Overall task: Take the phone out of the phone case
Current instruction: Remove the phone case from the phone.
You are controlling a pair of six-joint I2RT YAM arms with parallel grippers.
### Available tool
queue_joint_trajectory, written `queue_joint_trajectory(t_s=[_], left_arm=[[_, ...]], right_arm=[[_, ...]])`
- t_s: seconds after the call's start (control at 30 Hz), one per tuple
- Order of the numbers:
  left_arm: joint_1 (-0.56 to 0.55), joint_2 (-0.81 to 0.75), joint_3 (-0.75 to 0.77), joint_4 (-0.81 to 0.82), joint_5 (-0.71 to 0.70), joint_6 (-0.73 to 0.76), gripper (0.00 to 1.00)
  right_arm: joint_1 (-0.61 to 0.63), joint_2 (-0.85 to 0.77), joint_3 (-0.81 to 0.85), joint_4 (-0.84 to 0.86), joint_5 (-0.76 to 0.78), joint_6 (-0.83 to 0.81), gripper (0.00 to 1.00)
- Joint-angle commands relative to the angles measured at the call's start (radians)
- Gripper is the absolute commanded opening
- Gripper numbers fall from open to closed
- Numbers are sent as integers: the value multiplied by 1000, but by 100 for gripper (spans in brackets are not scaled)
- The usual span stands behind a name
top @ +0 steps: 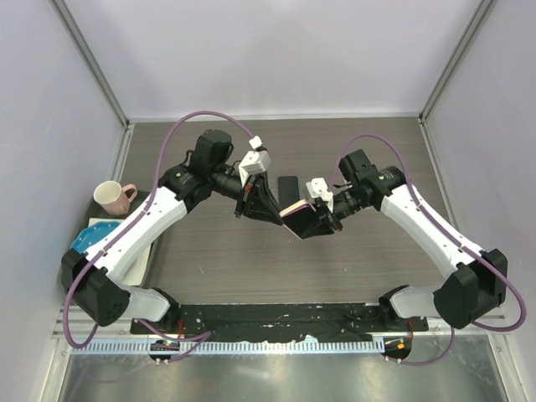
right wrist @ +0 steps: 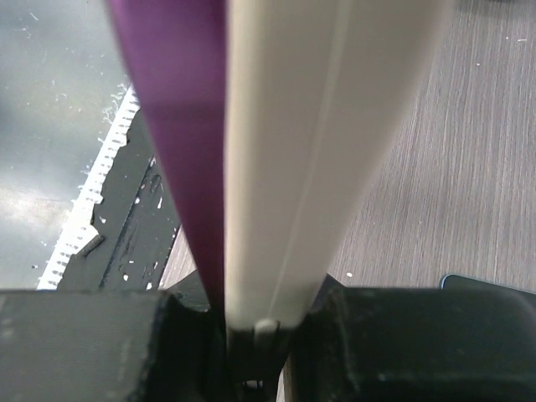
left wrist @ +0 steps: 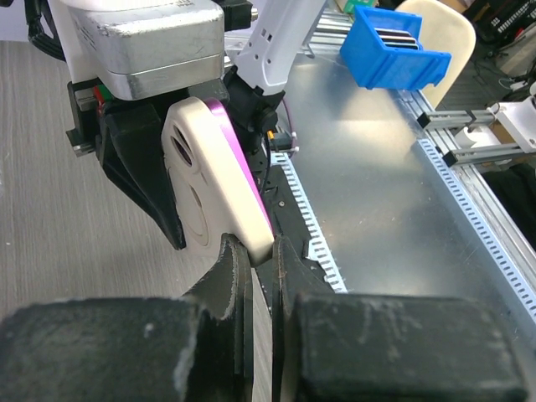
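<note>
Above the middle of the wood-grain bench (top: 209, 251), the smooth cream case (left wrist: 201, 167), round-cornered with oval cutouts, is held aloft. The glossy purple phone (right wrist: 180, 126) lies flat against it. Left fingers (left wrist: 226, 280) pinch its lower corner; right fingers (right wrist: 377, 343) clamp both slabs' edges.

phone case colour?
The phone case is cream, off-white. It shows best in the left wrist view, where its back faces the camera.
</note>
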Motion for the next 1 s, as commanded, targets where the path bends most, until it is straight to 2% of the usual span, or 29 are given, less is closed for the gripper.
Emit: queue_joint_trajectory(t_s=[0.0,0.43,0.5,0.63,0.77,0.97], left_arm=[[-79,-3,53,-102,349,62,0],[-137,25,71,-154,351,98,0],[-155,31,77,-162,351,99,0],[-184,45,82,-173,351,104,0],[-203,51,76,-179,352,108,0],[-201,40,71,-179,352,107,0]], right_arm=[[16,-34,56,170,60,-45,1],[23,-51,64,128,112,-167,1],[28,-41,70,82,115,-247,1],[37,-32,106,61,102,-264,1],[39,-31,146,-33,91,-353,1],[40,-58,140,-82,79,-401,1]])
